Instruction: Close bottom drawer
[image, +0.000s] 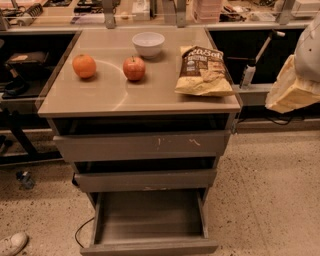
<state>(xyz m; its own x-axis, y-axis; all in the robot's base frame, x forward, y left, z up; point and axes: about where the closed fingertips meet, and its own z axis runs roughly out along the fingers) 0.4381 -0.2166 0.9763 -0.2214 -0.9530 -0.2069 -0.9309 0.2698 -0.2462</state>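
Observation:
The bottom drawer (149, 247) is pulled far out at the foot of the grey-brown cabinet. Its shallow tray is open to view and holds nothing that I can see. Its plain flat front sits at the lower edge of the camera view. Above it the mid-width plain drawer front (145, 180) and the widest front with white scratch marks (142, 146) stand slightly out. A white and tan part of my arm (295, 80) shows at the right edge, well above and to the right of the drawer. My gripper itself is in view there.
On the cabinet top (110, 95) are an orange (84, 65), an apple (134, 68), a white bowl (148, 43) and a chip bag (204, 71). A black cable (80, 232) lies left of the open drawer. A shoe (11, 243) is at bottom left. Cluttered benches run behind.

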